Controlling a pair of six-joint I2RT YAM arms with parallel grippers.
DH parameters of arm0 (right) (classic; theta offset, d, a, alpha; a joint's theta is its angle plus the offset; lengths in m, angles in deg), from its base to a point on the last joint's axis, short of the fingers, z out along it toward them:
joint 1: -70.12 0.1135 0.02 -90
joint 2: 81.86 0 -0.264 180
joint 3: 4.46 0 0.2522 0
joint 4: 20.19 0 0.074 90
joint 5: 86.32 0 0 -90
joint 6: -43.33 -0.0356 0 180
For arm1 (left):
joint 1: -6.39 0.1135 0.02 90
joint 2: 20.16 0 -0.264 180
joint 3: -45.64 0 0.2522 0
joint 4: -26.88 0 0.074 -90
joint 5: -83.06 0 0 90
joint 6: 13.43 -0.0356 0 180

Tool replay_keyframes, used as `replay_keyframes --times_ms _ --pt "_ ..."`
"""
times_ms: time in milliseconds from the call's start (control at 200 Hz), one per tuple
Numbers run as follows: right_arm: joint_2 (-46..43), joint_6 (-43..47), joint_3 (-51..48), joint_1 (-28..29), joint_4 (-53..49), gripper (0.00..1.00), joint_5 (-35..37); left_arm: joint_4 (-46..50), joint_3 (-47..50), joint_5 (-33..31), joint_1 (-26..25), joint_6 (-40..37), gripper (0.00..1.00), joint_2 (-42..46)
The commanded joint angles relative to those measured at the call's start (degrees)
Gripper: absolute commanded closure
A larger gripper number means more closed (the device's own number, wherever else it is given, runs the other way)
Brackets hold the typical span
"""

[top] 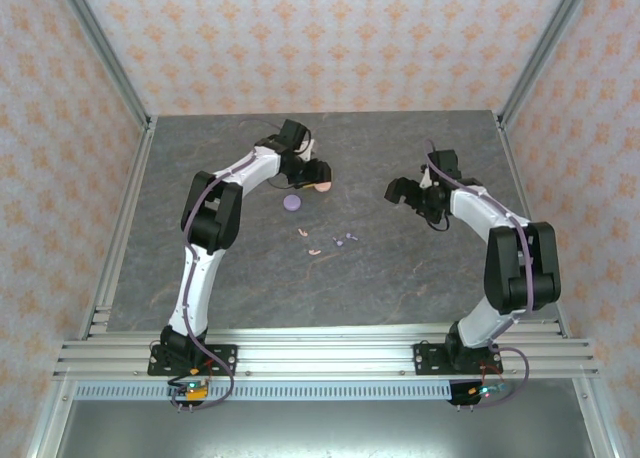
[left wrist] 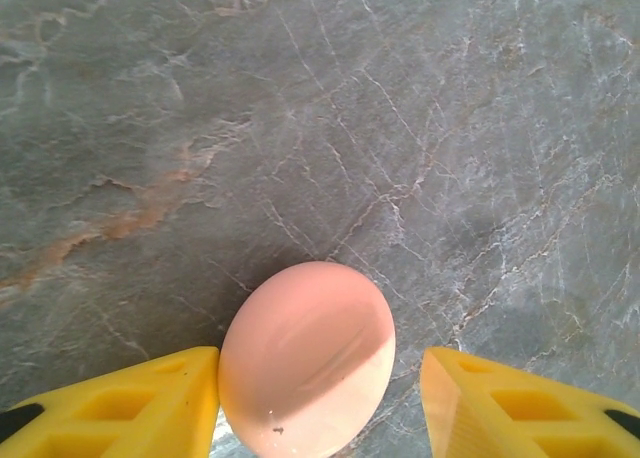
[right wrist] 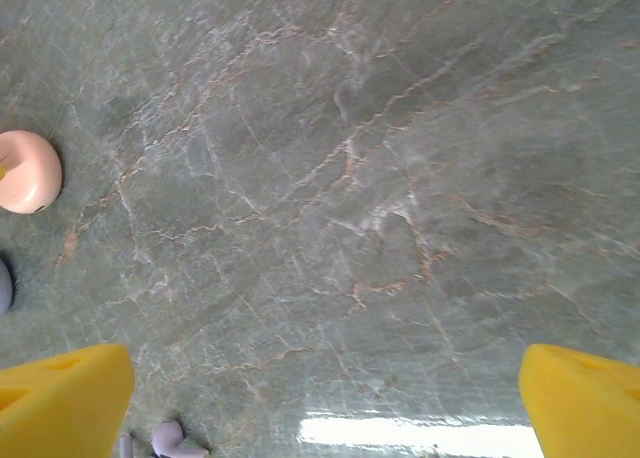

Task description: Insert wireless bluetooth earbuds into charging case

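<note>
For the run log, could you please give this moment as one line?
left gripper open, straddling pink case | right gripper open, empty | earbuds loose on table

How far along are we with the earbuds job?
Done: nothing; the earbuds lie loose on the table, outside the pink case. In hand: the left gripper straddles that case, jaws open. Left: open it, seat each earbud. The right gripper hangs open.
</note>
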Motion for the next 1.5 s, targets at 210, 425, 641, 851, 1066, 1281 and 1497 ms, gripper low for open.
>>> replay_keyframes --times_ms 210,425,641,851,1066,1281,1497 --pt "12.19 -1.30 13.73 5.01 0.62 0.01 -7.24 -1.30 1.75 -0.62 0.89 2.21 0.37 3.82" --pt "21.85 -2.14 25.27 8.36 -1.42 0.04 -10.80 -3.71 6.83 -0.21 3.64 4.12 0.37 7.05" --pt "31.88 -2.40 36.90 10.34 -5.25 0.36 -16.87 -5.86 9.75 1.30 4.30 5.50 0.44 8.29" --pt "37.38 -2.97 43.21 11.29 -6.31 0.56 -19.06 -7.99 9.63 3.61 3.83 7.36 0.52 7.29" --pt "40.29 -4.85 46.10 11.38 -4.61 0.64 -21.92 -6.92 8.27 3.37 2.73 7.31 0.55 6.08" --pt "42.15 -5.15 47.57 11.60 -4.91 0.65 -23.86 -7.08 8.20 4.03 2.11 7.58 0.55 5.58" --pt "43.52 -4.91 49.05 12.08 -6.13 0.66 -23.69 -7.02 8.04 4.34 1.73 7.69 0.55 4.79"
